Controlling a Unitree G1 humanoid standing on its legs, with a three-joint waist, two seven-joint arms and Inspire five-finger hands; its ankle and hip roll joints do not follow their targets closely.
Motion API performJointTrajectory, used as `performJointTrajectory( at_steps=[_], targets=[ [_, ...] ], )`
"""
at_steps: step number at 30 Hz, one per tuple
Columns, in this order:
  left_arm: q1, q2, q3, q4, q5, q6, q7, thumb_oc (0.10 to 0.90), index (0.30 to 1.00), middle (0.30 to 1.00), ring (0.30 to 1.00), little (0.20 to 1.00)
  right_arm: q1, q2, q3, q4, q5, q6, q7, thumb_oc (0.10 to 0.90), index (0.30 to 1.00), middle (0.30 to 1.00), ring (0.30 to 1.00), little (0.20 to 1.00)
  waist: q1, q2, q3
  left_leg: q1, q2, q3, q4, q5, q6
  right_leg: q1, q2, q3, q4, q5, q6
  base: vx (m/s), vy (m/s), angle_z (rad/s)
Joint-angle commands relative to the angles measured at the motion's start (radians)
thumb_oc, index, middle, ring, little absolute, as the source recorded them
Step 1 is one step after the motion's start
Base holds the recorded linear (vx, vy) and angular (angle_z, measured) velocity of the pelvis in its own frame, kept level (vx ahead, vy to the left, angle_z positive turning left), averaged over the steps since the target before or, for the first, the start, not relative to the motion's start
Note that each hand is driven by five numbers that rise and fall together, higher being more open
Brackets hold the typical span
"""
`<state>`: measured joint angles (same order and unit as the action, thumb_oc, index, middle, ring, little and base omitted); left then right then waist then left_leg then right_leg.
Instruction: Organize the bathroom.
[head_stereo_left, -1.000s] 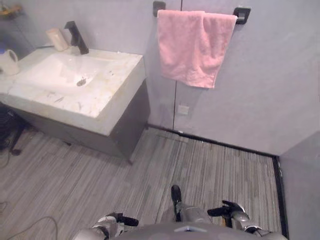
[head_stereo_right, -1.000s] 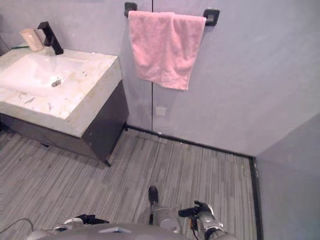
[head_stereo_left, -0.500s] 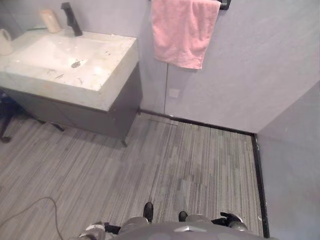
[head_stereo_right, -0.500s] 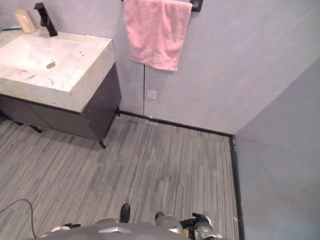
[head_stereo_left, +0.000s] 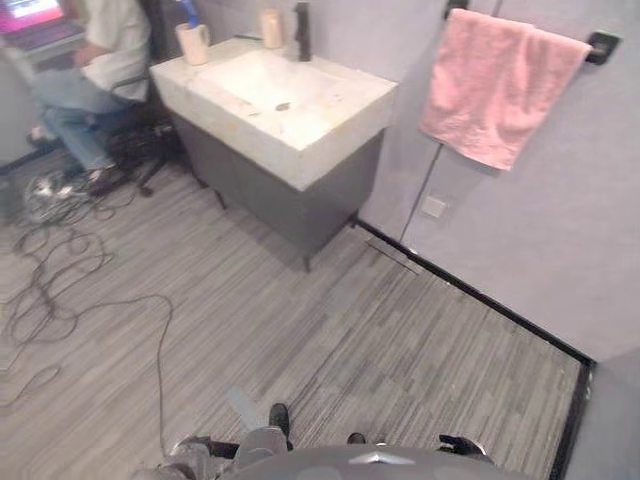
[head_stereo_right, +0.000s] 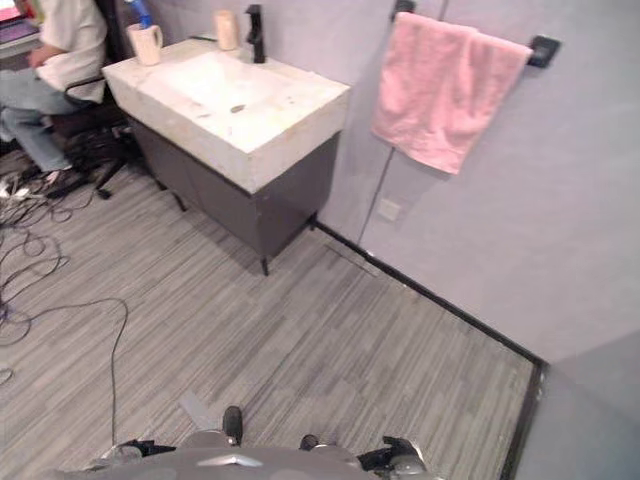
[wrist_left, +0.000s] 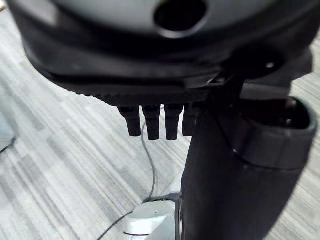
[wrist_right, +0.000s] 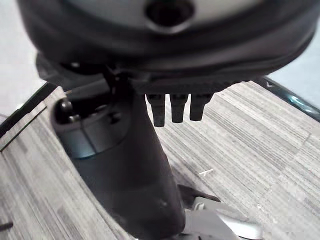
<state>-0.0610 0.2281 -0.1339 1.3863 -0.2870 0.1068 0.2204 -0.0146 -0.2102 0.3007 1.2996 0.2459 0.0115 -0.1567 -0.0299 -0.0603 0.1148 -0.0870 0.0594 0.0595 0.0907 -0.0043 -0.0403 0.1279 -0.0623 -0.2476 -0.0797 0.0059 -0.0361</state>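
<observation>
Even, soft indoor light; mild glare on the sink top; wrist views blurred close-up.

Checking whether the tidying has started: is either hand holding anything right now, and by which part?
Nothing is held. The left hand and right hand both hang with fingers straight above the floor, while the pink towel hangs on its rail.

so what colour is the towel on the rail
Pink. The towel hangs over a black rail on the wall; it shows best in the right eye view.

text: none legible | labels: none | numbers: none | signs: none in any view
</observation>
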Motion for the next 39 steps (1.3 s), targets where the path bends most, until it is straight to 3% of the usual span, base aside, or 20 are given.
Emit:
performJointTrajectory(
  at_steps=[1,2,4,8,12,27,31,33,39],
  targets=[
    [0.001,-0.003,0.02,0.02,0.011,-0.021,0.026,0.8,0.9,0.9,0.9,0.9,-0.031,-0.027,-0.012,-0.005,-0.012,-0.039,0.011,0.8,0.9,0.9,0.9,0.9,0.007,0.021,0.022,0.022,0.035,-0.003,-0.151,0.149,0.0,-0.027,0.051,0.185,0.089,-0.032,0.04,0.11,0.176,0.85],
    [0.011,-0.005,0.023,0.027,0.028,-0.018,0.026,0.8,0.9,0.9,0.9,0.9,-0.033,-0.027,-0.015,-0.008,-0.004,-0.055,0.008,0.8,0.9,0.9,0.9,0.9,0.011,0.02,0.024,0.01,0.057,0.01,-0.158,0.162,-0.011,-0.019,0.046,0.175,0.086,-0.036,0.042,0.14,0.235,1.05],
    [0.028,-0.008,0.022,0.028,0.043,-0.024,0.019,0.8,0.9,0.9,0.9,0.9,-0.046,-0.033,-0.014,-0.016,0.015,-0.081,0.003,0.8,0.9,0.9,0.9,0.9,0.02,0.023,0.027,0.01,0.057,0.003,-0.161,0.156,-0.011,-0.014,0.035,0.171,0.086,-0.042,0.045,0.12,0.216,1.07],
    [0.045,-0.016,-0.002,0.02,0.052,-0.063,0.004,0.8,0.9,0.9,0.9,0.9,-0.046,-0.026,-0.043,-0.046,0.132,-0.079,-0.02,0.8,0.9,0.9,0.9,0.9,0.027,0.025,0.019,0.027,0.019,-0.054,-0.168,0.133,0.004,-0.033,0.003,0.177,0.107,-0.032,0.071,0.11,0.142,0.38],
    [0.047,-0.014,-0.005,0.008,0.077,-0.083,-0.006,0.8,0.9,0.9,0.9,0.9,-0.031,-0.021,-0.071,-0.039,0.146,-0.073,-0.012,0.8,0.9,0.9,0.9,0.9,0.018,0.027,0.0,0.063,0.001,-0.055,-0.178,0.111,0.017,-0.033,-0.013,0.183,0.101,-0.018,0.086,0.13,0.112,-0.08],
    [0.042,0.006,-0.092,-0.019,0.134,-0.134,-0.054,0.8,0.9,0.9,0.9,0.9,0.037,-0.022,-0.127,0.015,0.128,-0.108,0.005,0.8,0.9,0.9,0.9,0.9,-0.033,0.031,-0.047,0.062,0.016,0.012,-0.178,0.095,0.018,-0.04,-0.019,0.222,0.062,0.007,0.106,0.05,0.023,-0.14],
    [0.038,0.005,-0.104,-0.034,0.133,-0.134,-0.054,0.8,0.9,0.9,0.9,0.9,0.043,-0.032,-0.129,-0.001,0.13,-0.108,0.01,0.8,0.9,0.9,0.9,0.9,-0.036,0.033,-0.039,0.047,0.02,0.018,-0.178,0.1,0.015,-0.06,-0.017,0.228,0.077,0.006,0.104,-0.07,0.008,-0.12],
    [-0.015,-0.003,-0.128,-0.031,0.107,-0.14,-0.049,0.8,0.9,0.9,0.9,0.9,0.006,-0.042,-0.122,0.004,0.159,-0.106,0.002,0.8,0.9,0.9,0.9,0.9,-0.042,0.042,-0.005,0.038,0.032,0.025,-0.178,0.112,0.02,-0.101,-0.02,0.22,0.12,0.002,0.098,-0.22,0.056,-0.22],
    [0.017,-0.023,-0.123,-0.019,0.134,-0.148,-0.032,0.8,0.9,0.9,0.9,0.9,0.026,-0.02,-0.124,0.019,0.134,-0.114,0.015,0.8,0.9,0.9,0.9,0.9,-0.054,0.035,-0.03,0.064,0.03,0.048,-0.178,0.099,0.02,-0.065,-0.022,0.223,0.074,0.014,0.099,0.03,0.007,-0.1]
  ],
)
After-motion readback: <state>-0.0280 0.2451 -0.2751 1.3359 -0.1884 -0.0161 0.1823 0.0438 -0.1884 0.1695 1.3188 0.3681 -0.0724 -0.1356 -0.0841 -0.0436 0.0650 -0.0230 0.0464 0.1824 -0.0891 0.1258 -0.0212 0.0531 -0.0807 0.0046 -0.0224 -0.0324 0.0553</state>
